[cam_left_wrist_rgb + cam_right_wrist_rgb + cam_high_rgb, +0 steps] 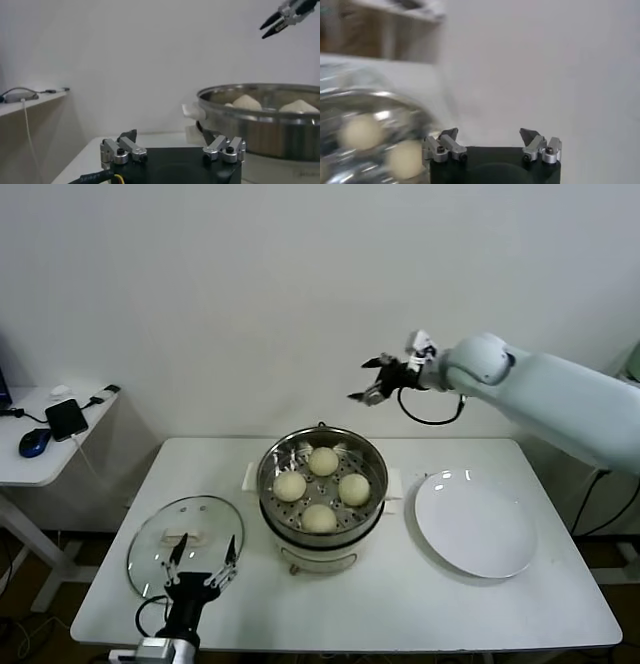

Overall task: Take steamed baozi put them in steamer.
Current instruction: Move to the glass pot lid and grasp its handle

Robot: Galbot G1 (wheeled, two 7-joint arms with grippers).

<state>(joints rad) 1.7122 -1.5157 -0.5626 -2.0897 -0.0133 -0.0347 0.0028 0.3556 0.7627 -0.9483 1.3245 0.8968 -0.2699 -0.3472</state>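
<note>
Since all four buns sit inside the pot, the loading looks finished, and what remains to worry about is mostly the arms. Spread across the middle of the scene, the white counter (400,604) carries everything. On it, centred, stands the steamer (322,489), a shiny steel pot with a perforated tray. To its right lies a flat white plate (473,524), bare, and to its left at the near edge a glass lid (185,544) lies flat.

Raised high over the far side of the counter, up and to the right of the pot, the right hand (372,381) hangs with its fingers spread wide and nothing between them. The left hand (203,572) sits low at the near left edge, just over the lid's near rim, also wide and holding nothing.

Smallest are the steamed baozi (322,489): four cream domes in a ring on the tray, close but apparently not pressed together.

From here the likeliest slip is the right arm sweeping low on its way back and clipping the pot's rim or the plate. The left hand, so near the lid, could nudge it off the counter's edge if it moves carelessly.
</note>
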